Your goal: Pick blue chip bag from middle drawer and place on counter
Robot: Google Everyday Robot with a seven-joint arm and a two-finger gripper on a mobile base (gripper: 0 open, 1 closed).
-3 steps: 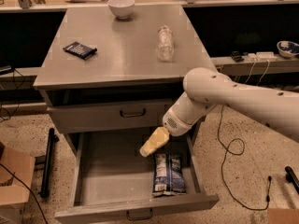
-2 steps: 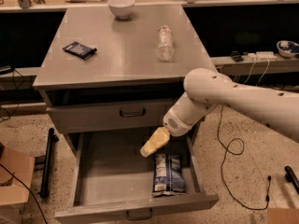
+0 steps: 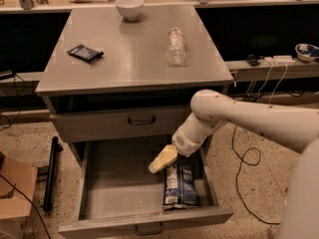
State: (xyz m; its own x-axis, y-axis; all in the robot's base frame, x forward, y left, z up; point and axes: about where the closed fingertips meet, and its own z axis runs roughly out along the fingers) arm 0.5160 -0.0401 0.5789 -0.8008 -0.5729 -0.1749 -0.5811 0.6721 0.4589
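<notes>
Your robot's cream-coloured two-finger gripper point(image 3: 163, 159) hangs inside the open middle drawer point(image 3: 118, 188), a wide grey metal drawer with a bare flat floor, pulled well out from the cabinet. The gripper sits at the end of the thick white arm point(image 3: 234, 116), which reaches in from your right and angles down and to the left. You cannot tell from this view whether the gripper is apart or together; it shows only as one pale wedge, and nothing is visibly held in it. The crinkly dark blue and white foil chip bag point(image 3: 179, 185) lies flat on the drawer floor along the right side, its long axis running front to back. The gripper tip is just beside the bag's far left corner; whether they touch cannot be told. Above the open drawer, the taller-fronted grey drawer point(image 3: 114, 125) with a dark bow handle is closed. The broad, smooth grey metal counter point(image 3: 129, 71) on top of the cabinet carries a small flat black wrapped snack bar near its left edge, a clear plastic bottle point(image 3: 176, 45) lying on its side toward the right, and a round white bowl point(image 3: 129, 7) at the back. A long black bar point(image 3: 51, 173) lies on the speckled floor left of the cabinet.
</notes>
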